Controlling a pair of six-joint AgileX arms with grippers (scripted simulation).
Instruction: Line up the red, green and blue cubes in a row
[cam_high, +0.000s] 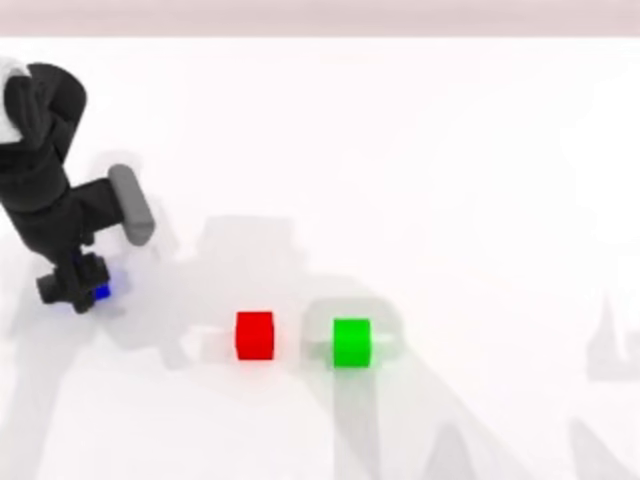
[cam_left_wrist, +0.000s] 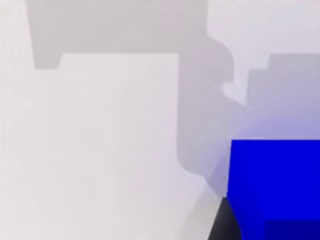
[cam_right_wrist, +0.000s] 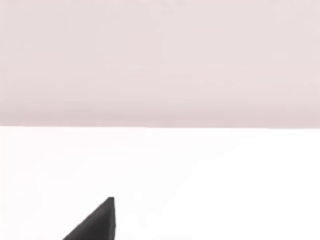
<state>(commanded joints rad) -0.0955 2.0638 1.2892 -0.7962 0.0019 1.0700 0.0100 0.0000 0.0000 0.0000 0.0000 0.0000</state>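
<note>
The blue cube (cam_left_wrist: 275, 185) fills the near corner of the left wrist view, its bright top face and a darker side face both showing, with a dark sliver of a gripper finger (cam_left_wrist: 222, 225) right beside it. From above, the same cube shows only as a small blue patch (cam_high: 100, 292) under the left gripper (cam_high: 82, 285), which is low over the worktop (cam_high: 450, 180) at its left side. The black body of the gripper covers most of the cube, and I cannot tell whether the fingers are clamped on it or merely stand around it. The left arm (cam_high: 45, 150) reaches in from the far left corner, with a grey rounded link (cam_high: 132, 205) jutting out to its right.

The red cube (cam_high: 254, 335) sits on the worktop toward the near side, left of centre. The green cube (cam_high: 351, 342) sits just to the right of it, apart from it by a narrow strip of bare worktop, and roughly level with it. The blue cube lies well to the left of the red one and a little farther back, so the three do not stand in one straight line.

The right arm is out of the top view. Its wrist view shows only bare white worktop, a pale wall beyond, and one dark fingertip (cam_right_wrist: 97, 222) at the edge; whether that gripper is apart or together cannot be told.
</note>
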